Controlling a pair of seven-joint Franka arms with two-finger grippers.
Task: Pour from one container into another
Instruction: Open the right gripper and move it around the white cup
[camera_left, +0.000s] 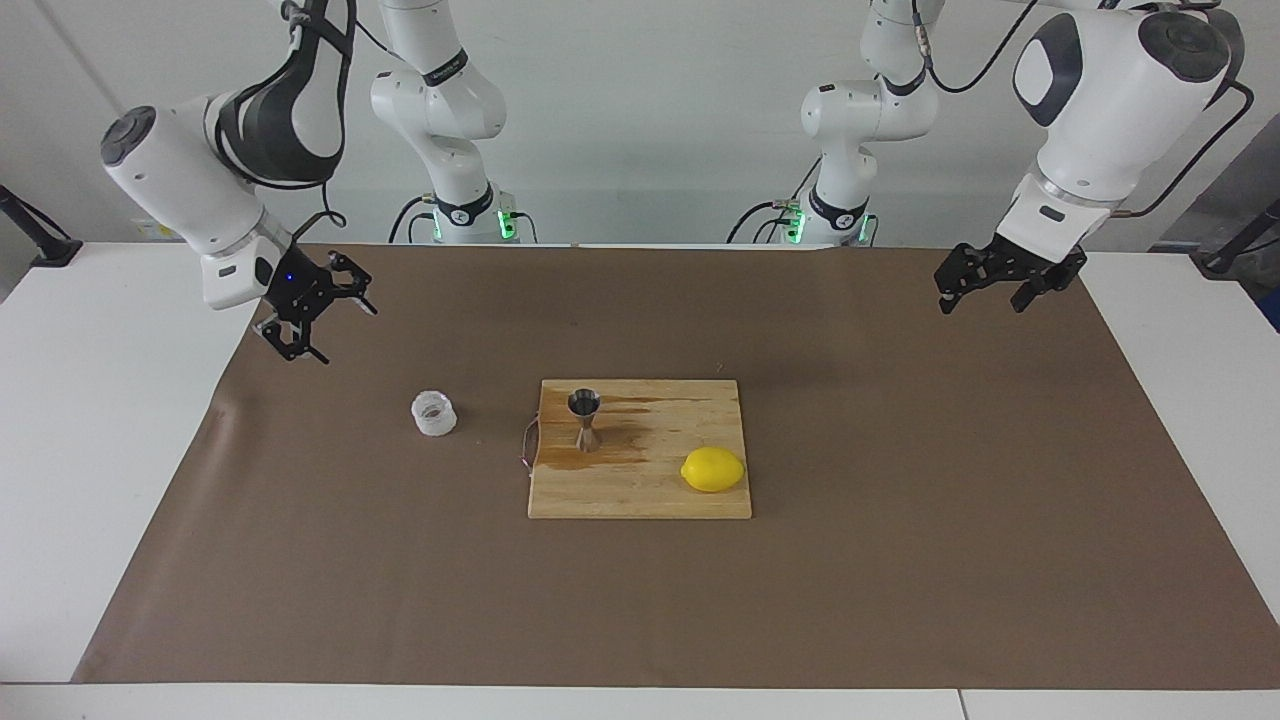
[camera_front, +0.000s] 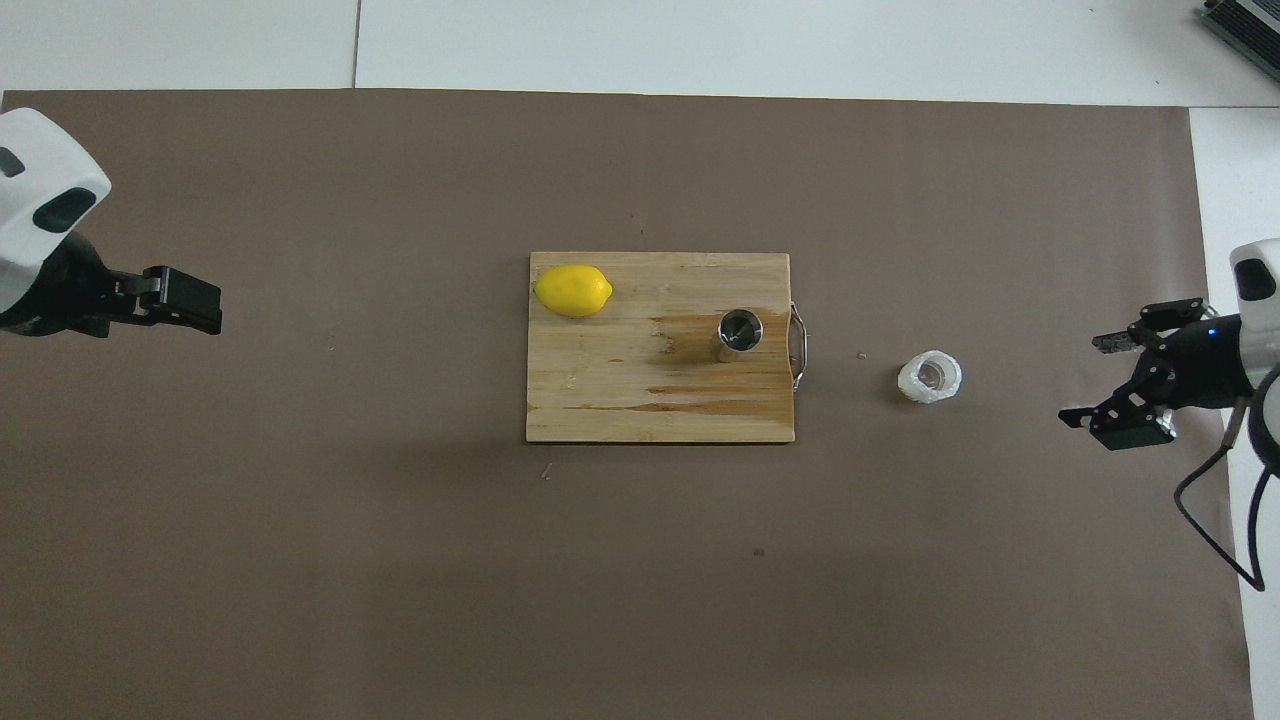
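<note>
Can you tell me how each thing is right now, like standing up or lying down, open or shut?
plastic cup: upright on the brown paper, untouched.
jigger: upright on the cutting board.
lemon: lying on the cutting board.
right gripper: open, empty, in the air.
left gripper: open, empty, waiting in the air.

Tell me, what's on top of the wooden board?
On the wooden board stand a shiny steel jigger, upright, and a yellow lemon lying near one corner. Darker streaks mark the wood by the jigger. What is under the board is covered.
</note>
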